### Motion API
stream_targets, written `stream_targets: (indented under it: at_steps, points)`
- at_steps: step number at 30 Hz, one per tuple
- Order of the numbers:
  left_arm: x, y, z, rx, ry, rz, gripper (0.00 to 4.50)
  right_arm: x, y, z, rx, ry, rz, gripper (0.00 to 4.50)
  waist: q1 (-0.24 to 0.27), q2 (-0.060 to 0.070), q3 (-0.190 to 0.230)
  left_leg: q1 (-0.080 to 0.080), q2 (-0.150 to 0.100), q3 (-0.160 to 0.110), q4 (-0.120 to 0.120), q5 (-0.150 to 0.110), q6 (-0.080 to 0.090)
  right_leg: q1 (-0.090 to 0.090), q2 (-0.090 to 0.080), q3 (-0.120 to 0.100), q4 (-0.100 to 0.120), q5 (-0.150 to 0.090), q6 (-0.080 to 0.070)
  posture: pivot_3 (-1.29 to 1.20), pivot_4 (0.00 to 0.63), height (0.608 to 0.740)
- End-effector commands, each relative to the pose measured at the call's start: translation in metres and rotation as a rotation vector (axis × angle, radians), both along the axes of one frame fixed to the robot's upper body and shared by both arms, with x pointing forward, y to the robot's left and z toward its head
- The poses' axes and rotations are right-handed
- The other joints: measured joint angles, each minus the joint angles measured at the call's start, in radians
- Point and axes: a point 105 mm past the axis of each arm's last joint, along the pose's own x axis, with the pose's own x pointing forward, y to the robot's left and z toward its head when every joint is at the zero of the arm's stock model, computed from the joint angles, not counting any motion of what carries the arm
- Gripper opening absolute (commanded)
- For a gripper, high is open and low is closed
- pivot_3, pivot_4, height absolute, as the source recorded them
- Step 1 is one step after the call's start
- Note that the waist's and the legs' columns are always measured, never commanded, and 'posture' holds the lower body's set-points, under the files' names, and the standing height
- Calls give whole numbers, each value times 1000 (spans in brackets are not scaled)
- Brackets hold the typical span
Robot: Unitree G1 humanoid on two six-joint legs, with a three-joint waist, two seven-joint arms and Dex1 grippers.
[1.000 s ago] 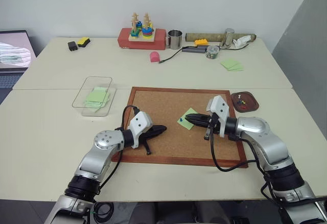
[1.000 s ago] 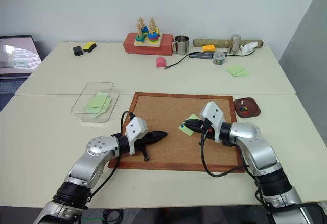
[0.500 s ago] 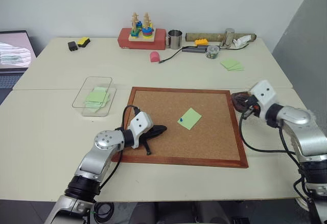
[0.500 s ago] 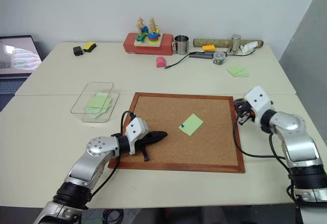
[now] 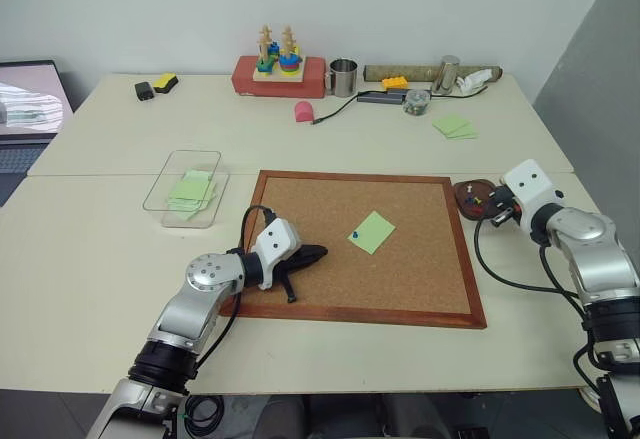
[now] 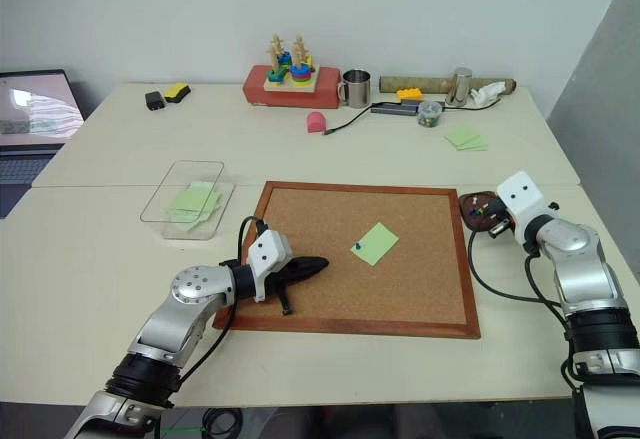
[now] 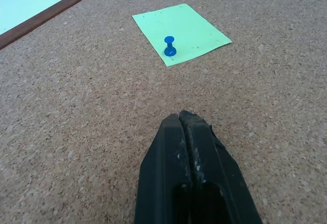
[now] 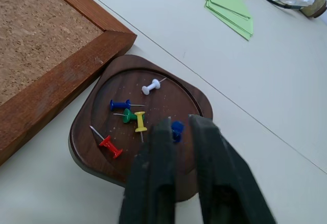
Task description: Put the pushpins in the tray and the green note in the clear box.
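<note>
Since moving off green note (image 5: 372, 231), right gripper (image 8: 176, 132) hangs over tray (image 8: 97, 112), jaws slightly spread around blue pin (image 8: 177, 129); left gripper (image 7: 186, 132) pressed together on corkboard (image 5: 420, 269).

the corkboard (image 5: 400, 259) lies open around the green note (image 5: 372, 231), with one blue pushpin (image 7: 169, 47) standing on the note. the right gripper (image 8: 178, 127) hangs over the tray (image 8: 92, 132), just beside the board's frame. the left gripper (image 5: 318, 253) lies low on the board's near left part.
</note>
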Motion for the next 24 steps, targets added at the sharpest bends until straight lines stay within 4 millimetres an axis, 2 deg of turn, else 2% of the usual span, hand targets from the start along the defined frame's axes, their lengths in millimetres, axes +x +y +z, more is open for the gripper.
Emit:
stream_targets:
  at_steps: [1, 2, 3, 7, 10, 12, 14, 17, 19, 24]
  points:
    - [-14, 8, -39, 92, 130, 10, 0, 5, -1, 18, -14, -65, 1, 1610, 0, 0, 0, 0, 0, 0, 0, 0, 0, 0, 0, 0, 0, 0, 0, 0, 150, 740]
    - [-14, 8, -39, 92, 131, 11, 0, 5, -1, 18, -13, -66, 1, 1815, 0, 0, 0, 0, 0, 0, 0, 0, 0, 0, 0, 0, 0, 1, -2, 0, 150, 740]
    - [-14, 8, -39, 92, 131, 11, 0, 5, 0, 19, -9, -69, 2, 2201, 0, 0, 0, 0, 0, 0, 0, 0, 0, 0, 0, 0, 0, 1, -2, 0, 150, 740]
    - [-14, 8, -39, 92, 131, 12, 0, 5, 0, 24, 13, -77, 6, 3008, 0, 0, 0, 0, 0, 0, 0, 0, 0, 0, 0, 0, 0, 1, -2, 0, 150, 740]
    - [-14, 8, -39, 93, 132, 12, 0, 4, 1, 31, 27, -100, 18, 3511, 0, 0, 0, 0, 0, 0, 0, 0, 0, 0, 0, 0, 0, 1, -2, 0, 150, 740]
    - [-14, 8, -40, 93, 131, 12, 0, 2, 9, 41, 56, -128, 59, 3511, 0, 0, 0, 0, 0, 0, 0, 0, 0, 0, 0, 0, 0, 1, -2, 0, 150, 740]
    - [-14, 9, -40, 93, 131, 12, 0, -4, 23, 49, 102, -130, 129, 3511, 0, 1, 0, 0, 0, 0, 0, 0, 0, 0, 0, 0, 0, 1, -2, 0, 150, 740]
    - [-13, 9, -40, 93, 132, 13, 0, -19, 55, 53, 172, -90, 293, 3511, 0, 1, -1, 0, 0, 0, 0, 0, 0, 0, 0, 0, 0, 1, -2, 0, 150, 740]
    - [-13, 9, -40, 93, 132, 13, 0, -35, 88, 48, 221, -36, 429, 3511, 1, 1, -1, 0, 0, -1, 0, 0, 0, 0, 0, -1, 0, 1, -2, 0, 150, 740]
    - [-12, 9, -40, 93, 131, 12, 0, -54, 133, 35, 290, 30, 559, 3511, 1, 1, -1, 0, 1, -1, 0, 0, 0, 0, 0, -1, 0, -1, 2, 0, 150, 740]
